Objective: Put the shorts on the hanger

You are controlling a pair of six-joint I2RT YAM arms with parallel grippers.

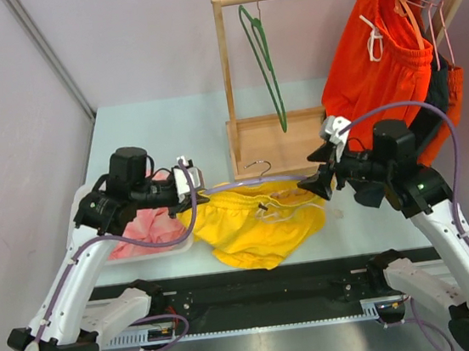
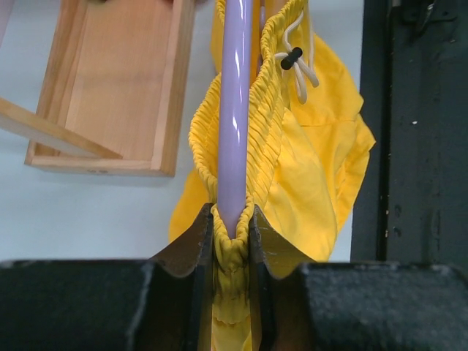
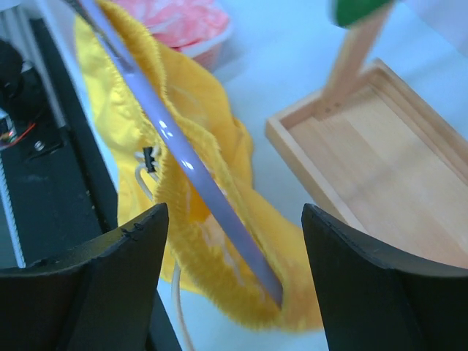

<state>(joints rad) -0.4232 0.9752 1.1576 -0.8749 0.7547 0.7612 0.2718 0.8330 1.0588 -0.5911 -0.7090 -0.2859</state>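
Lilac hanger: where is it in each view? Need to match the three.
Top external: lilac hanger horizontal at centre, between the arms, yellow shorts beneath.
Left wrist: vertical up the middle, clamped with the waistband in the left end effector.
Right wrist: diagonal, top left to bottom centre, between the open right end effector's fingers.
Shared landmark: the wooden rack base.

The pale grey-blue rectangular table (image 1: pixel 168 124) carries three items. The shallow wooden tray base (image 1: pixel 257 151) of the garment rack stands at rear centre. The translucent plastic bin (image 1: pixel 154 251) sits at front left. The bright yellow fabric shorts (image 1: pixel 250 229) rest just beside it, at front centre.
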